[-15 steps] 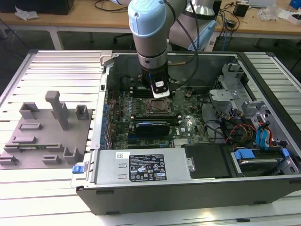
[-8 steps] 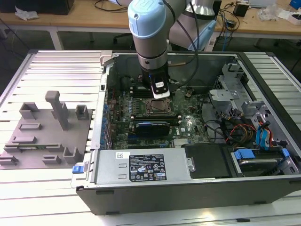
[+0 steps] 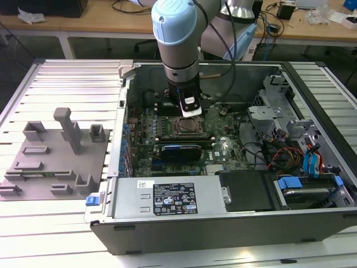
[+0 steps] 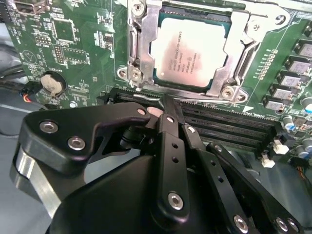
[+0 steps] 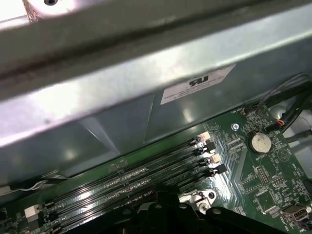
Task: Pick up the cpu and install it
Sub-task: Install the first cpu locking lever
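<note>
cpu (image 4: pixel 190 51) w/ printed top in socket (image 4: pixel 141 46), gripper (image 4: pixel 165 103) just beside

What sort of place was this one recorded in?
Probably a robotics lab or workshop: an open computer case sits on a slatted metal table, a robot arm reaches into it, and wooden desks stand behind.

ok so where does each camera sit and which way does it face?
Exterior view: off the arm, raised, looking down into the open case; shows the arm and gripper above the motherboard.
Second wrist view: on the wrist, looking past the shut gripper at the cpu seated in its socket.
First wrist view: on the wrist, looking across the memory slots to the case wall; a dark edge of the gripper shows.
Shared: both wrist views show the coin battery and memory slots.
</note>
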You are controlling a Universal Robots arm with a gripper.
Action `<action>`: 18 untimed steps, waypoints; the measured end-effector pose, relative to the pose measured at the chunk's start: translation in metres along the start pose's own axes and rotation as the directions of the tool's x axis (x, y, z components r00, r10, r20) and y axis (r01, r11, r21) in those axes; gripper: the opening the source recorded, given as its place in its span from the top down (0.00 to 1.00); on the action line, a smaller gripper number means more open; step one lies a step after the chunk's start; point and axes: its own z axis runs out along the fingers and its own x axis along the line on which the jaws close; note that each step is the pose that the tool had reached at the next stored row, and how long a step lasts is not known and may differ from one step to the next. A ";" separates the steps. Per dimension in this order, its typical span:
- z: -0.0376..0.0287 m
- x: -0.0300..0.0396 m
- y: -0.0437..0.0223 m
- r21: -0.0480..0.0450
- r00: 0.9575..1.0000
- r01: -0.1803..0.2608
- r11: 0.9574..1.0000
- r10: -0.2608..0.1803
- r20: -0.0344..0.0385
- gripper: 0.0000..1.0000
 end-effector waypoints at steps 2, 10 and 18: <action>-0.0012 -0.0001 0.0004 -0.003 1.000 0.000 1.000 0.000 0.000 0.89; -0.0014 0.0016 0.0005 -0.022 1.000 -0.003 1.000 0.003 -0.002 0.89; -0.0006 0.0006 -0.0028 -0.024 1.000 -0.001 1.000 0.001 0.003 0.89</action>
